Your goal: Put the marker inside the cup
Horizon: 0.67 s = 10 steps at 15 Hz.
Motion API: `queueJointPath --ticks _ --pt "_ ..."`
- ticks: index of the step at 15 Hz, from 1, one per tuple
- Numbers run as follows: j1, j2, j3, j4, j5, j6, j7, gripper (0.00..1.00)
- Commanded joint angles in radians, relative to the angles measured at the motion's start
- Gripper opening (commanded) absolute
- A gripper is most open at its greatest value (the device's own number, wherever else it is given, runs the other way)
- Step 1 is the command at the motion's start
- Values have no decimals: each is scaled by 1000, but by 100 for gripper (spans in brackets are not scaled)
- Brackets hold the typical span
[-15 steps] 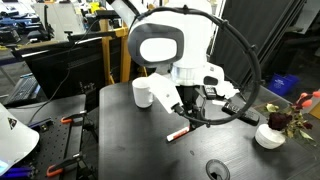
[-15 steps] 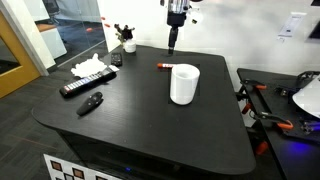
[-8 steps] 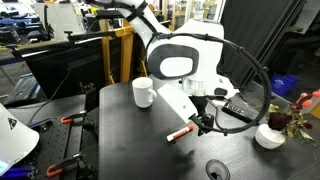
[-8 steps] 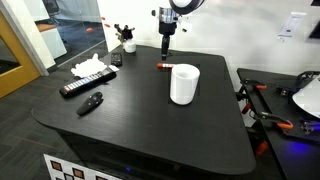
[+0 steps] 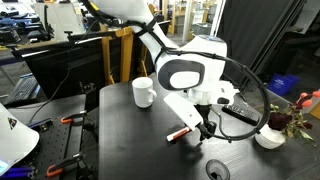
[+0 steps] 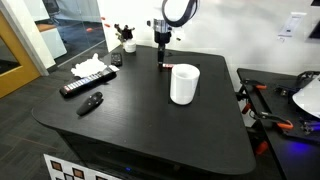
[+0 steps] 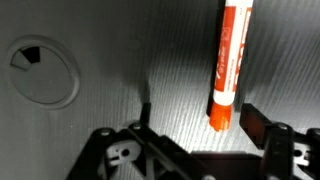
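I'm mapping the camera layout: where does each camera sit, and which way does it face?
Exterior view: close in, facing the arm, which fills the middle; cup beside it.
Exterior view: higher, looking down across the table; the gripper hangs at the far side.
Wrist view: looks straight down past the open jaws at the table.
All three show the marker.

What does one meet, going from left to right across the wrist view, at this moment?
Round grey disc → one pincer finger → marker → other pincer finger.
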Motion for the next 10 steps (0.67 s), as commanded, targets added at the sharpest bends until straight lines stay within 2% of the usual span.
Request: queueJointPath --ticks 1,8,9,10 --pt "-20 37 20 48 -15 8 8 59" --pt "-15 37 23 66 -13 6 25 5" --pt "-13 31 22 61 -13 5 33 1" --pt "-9 19 19 55 -12 4 45 2"
